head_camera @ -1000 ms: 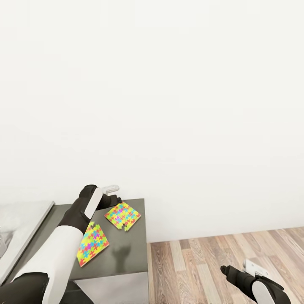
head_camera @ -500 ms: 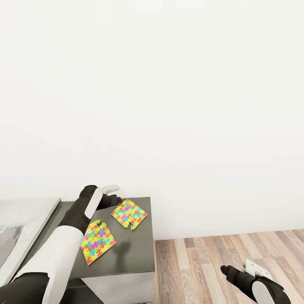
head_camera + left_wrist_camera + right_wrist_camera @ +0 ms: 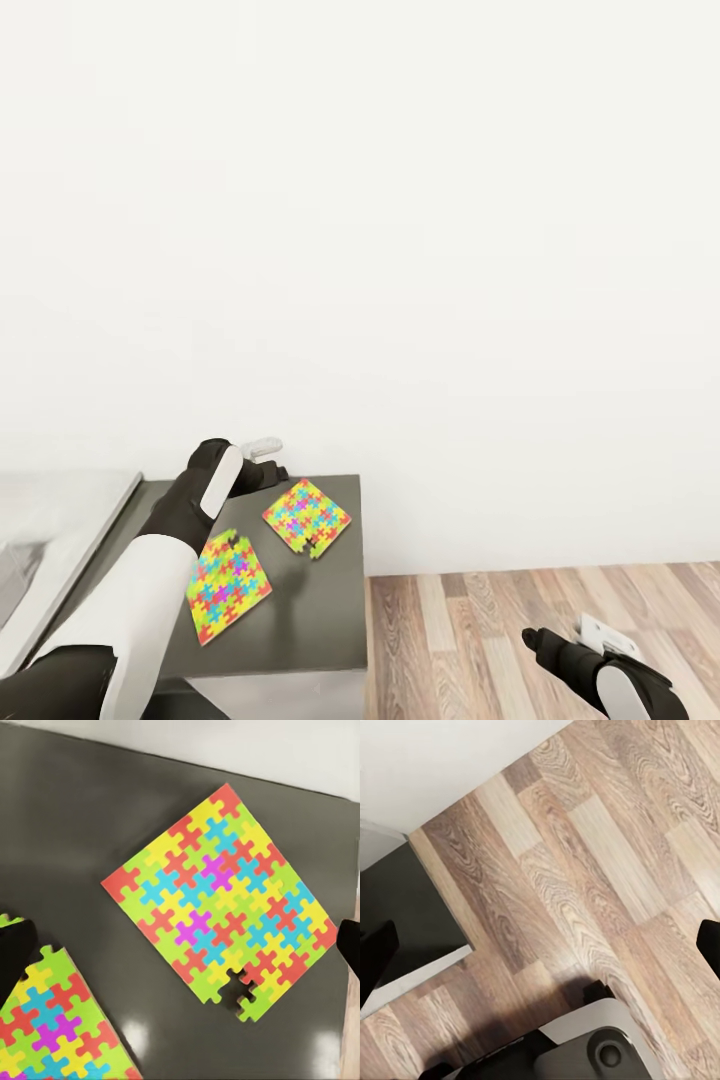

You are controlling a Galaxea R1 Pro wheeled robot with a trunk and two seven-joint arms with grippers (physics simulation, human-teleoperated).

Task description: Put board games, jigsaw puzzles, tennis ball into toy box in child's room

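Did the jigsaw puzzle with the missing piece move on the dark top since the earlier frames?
No. The far jigsaw puzzle keeps its place near the dark grey top's far right corner; the whole view shifted.

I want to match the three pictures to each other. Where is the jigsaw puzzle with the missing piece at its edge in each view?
Head view: the puzzle with the gap lies on the dark grey top, near its far right corner.
Left wrist view: the same puzzle is central, beyond the second puzzle.
Right wrist view: not in it.
Shared landmark: the dark grey top.
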